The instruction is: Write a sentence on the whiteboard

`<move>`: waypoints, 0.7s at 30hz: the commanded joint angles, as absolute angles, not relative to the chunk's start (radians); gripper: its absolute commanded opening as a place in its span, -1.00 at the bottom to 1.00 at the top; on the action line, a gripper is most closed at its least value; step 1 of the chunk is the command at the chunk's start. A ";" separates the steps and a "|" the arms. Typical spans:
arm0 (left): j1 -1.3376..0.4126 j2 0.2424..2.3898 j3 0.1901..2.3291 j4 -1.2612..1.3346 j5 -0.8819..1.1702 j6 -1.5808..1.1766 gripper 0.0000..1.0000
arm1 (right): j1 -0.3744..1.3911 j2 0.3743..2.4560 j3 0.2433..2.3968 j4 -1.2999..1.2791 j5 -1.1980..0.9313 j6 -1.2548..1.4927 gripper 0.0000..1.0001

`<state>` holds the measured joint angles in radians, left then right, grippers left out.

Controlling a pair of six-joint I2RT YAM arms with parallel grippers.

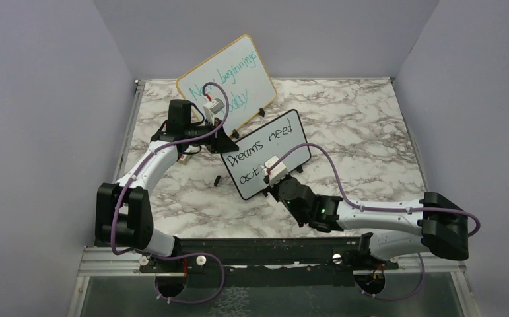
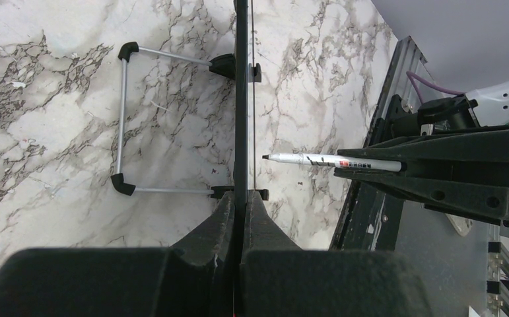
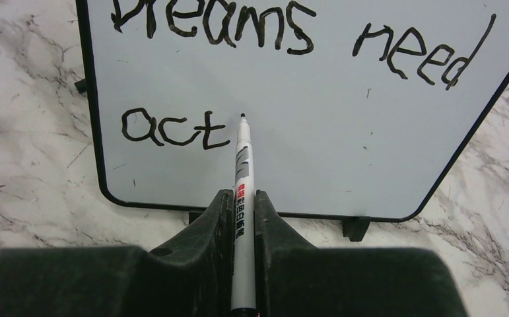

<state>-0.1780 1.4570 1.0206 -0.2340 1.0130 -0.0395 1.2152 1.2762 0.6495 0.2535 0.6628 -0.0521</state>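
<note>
Whiteboard: stands tilted back on the marble table, writing face toward the arms
Sentence: black marker letters on the whiteboard, "Dreams need" on the upper line and "act" below it at the left
Left gripper: at the whiteboard's left edge, fingers pressed together on the thin black frame, which runs straight out from between them
Right gripper: in front of the whiteboard's lower edge, fingers narrow and clamped on a marker that points at the whiteboard
Marker tip: just right of the "t" of "act", at the whiteboard's face; whether it touches cannot be told
Wire stand: behind the whiteboard, a bent rod with black end caps lying on the marble
Black foot: under the whiteboard's lower edge, on the marble
Wood-framed board: just behind the whiteboard and to its left, propped up, teal handwriting on it
Small black piece: on the marble, just left of the whiteboard's lower corner
</note>
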 commanded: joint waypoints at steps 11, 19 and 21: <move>-0.181 1.477 1.026 -0.295 1.013 -0.017 -1.00 | 1.197 1.338 0.670 0.317 0.614 -0.053 -0.99; -0.181 1.479 1.026 -0.295 1.012 -0.017 -1.00 | 1.185 1.327 0.659 0.305 0.644 -0.027 -0.99; -0.181 1.479 1.026 -0.295 1.013 -0.017 -1.00 | 1.185 1.308 0.649 0.306 0.640 -0.025 -0.99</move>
<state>-0.1768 1.4590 1.0206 -0.2340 1.0130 -0.0383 1.1965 1.3247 0.6495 0.2909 0.6376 -0.0475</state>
